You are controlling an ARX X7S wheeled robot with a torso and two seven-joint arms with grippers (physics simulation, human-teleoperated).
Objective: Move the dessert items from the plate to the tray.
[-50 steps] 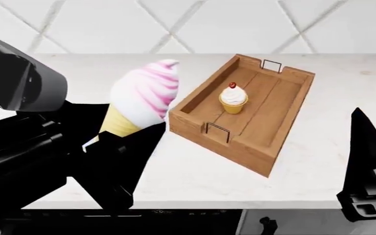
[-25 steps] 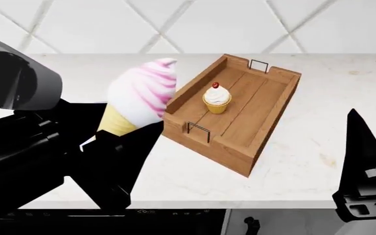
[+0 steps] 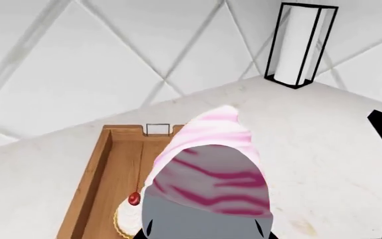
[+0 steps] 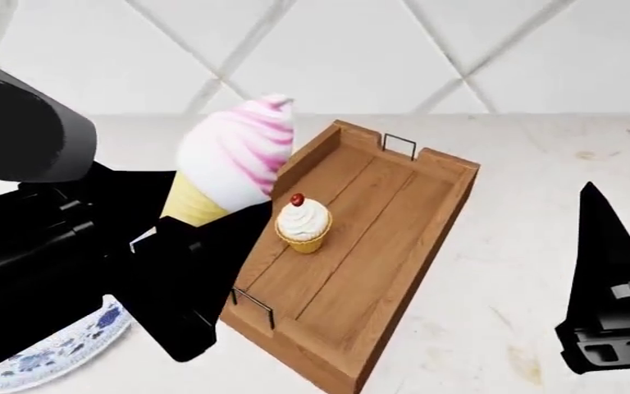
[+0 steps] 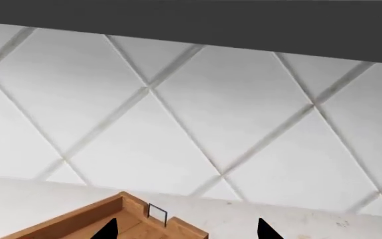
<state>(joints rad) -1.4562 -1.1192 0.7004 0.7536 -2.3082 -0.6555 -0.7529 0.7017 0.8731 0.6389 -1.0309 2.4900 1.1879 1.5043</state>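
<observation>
Showing a brown wooden tray (image 4: 376,238) lying at an angle on a pale marble counter (image 4: 545,164), with a white diamond-tiled wall (image 4: 381,49) behind the tray.

Standing upright on the tray floor, close to the tray's left long wall and about halfway along it: a cupcake (image 4: 303,223) with white swirled frosting and a red cherry on top.

Gripping the pale yellow cone of a pink-and-white swirled ice cream (image 4: 233,152) in the left gripper (image 4: 200,226), fingers clenched on the cone, the swirl leaning toward the tray. Holding it lifted off the counter at the tray's left long side, overlapping that wall in the head view; whether above the tray or just outside it, cannot tell. Appearing again in the left wrist view, filling the foreground with the ice cream (image 3: 211,169), the cupcake (image 3: 130,214) just beside it inside the tray (image 3: 91,174).

Hanging to the right of the tray and apart from it: the right gripper (image 5: 185,231), fingertips spread wide, grasping nothing, seen as a black pointed shape in the head view.

Showing thin metal wire handles at both short ends of the tray, far (image 4: 399,146) and near (image 4: 253,305).

Peeking out left of the tray's near end, under the left arm: part of a blue-patterned white plate (image 4: 63,353).

Standing on the counter beyond the tray, by the wall: a paper towel roll in a black frame (image 3: 300,45).
</observation>
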